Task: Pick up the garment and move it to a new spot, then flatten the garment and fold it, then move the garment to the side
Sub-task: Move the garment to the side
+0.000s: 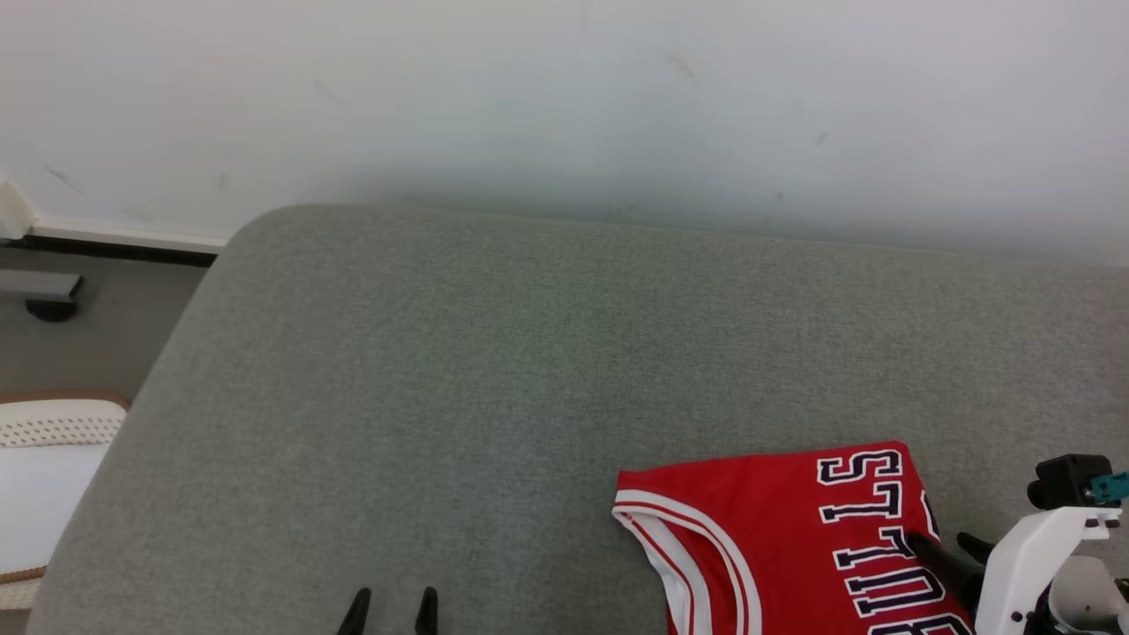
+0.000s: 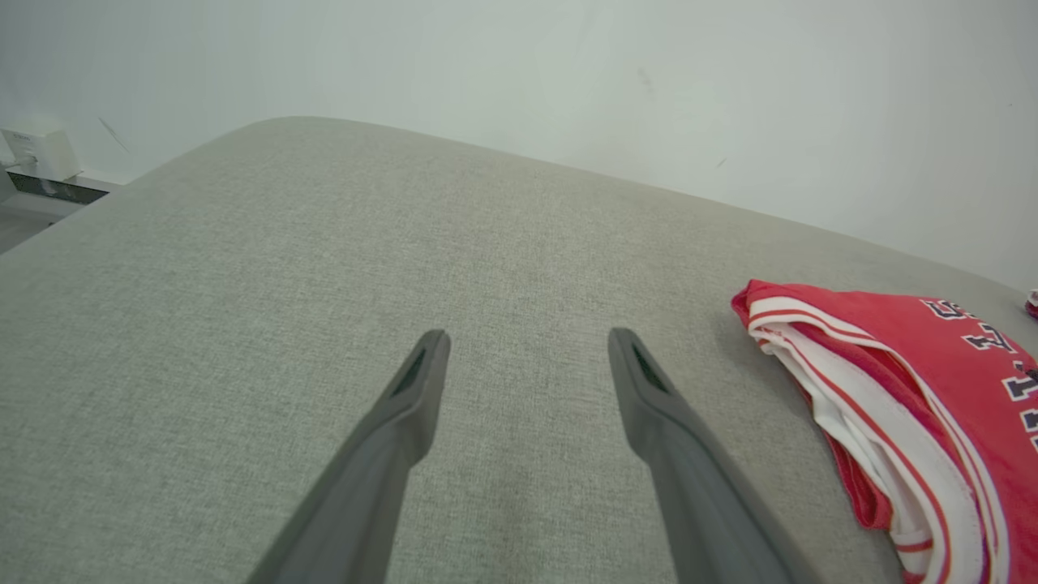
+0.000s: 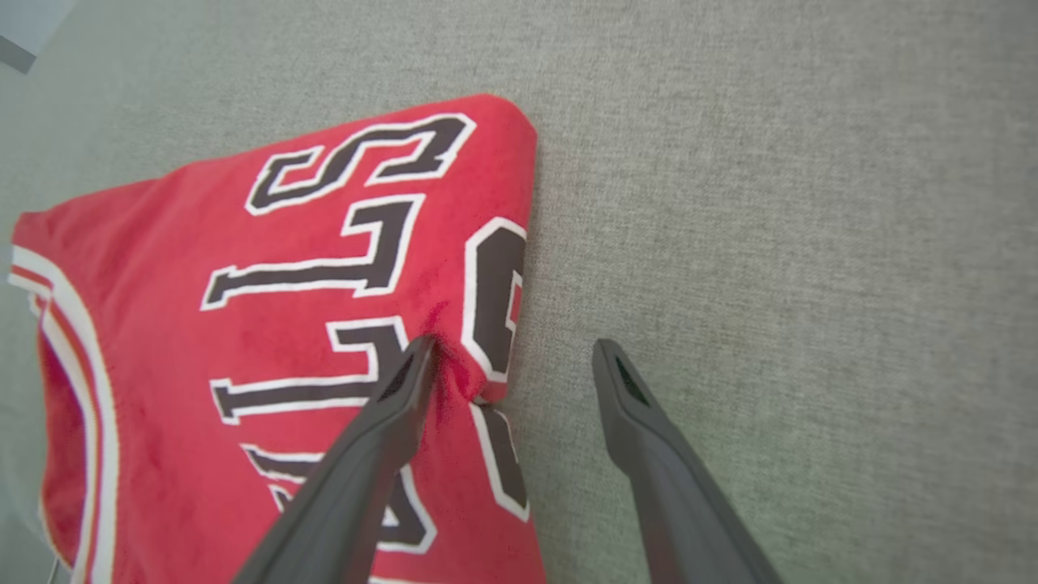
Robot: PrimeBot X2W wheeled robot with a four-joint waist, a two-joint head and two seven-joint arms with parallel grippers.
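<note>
The garment (image 1: pixel 776 529) is a red jersey with dark white-edged letters and white-and-red trim, folded flat at the lower right of the grey cushioned surface (image 1: pixel 494 370). My right gripper (image 1: pixel 951 548) is open at the jersey's right edge. In the right wrist view the right gripper (image 3: pixel 511 357) straddles that edge of the garment (image 3: pixel 268 324): one finger presses a dimple into the red cloth, the other stands over bare grey fabric. My left gripper (image 1: pixel 392 607) is open over bare cushion at the bottom centre. The left wrist view shows the left gripper (image 2: pixel 527 345) with nothing between its fingers and the garment (image 2: pixel 900 405) off to the right.
A white wall (image 1: pixel 564 97) runs behind the cushion. Past the cushion's rounded left edge lie floor, a baseboard (image 1: pixel 123 236) and a white perforated object (image 1: pixel 53 423). Most of the cushion left of and behind the jersey is bare grey fabric.
</note>
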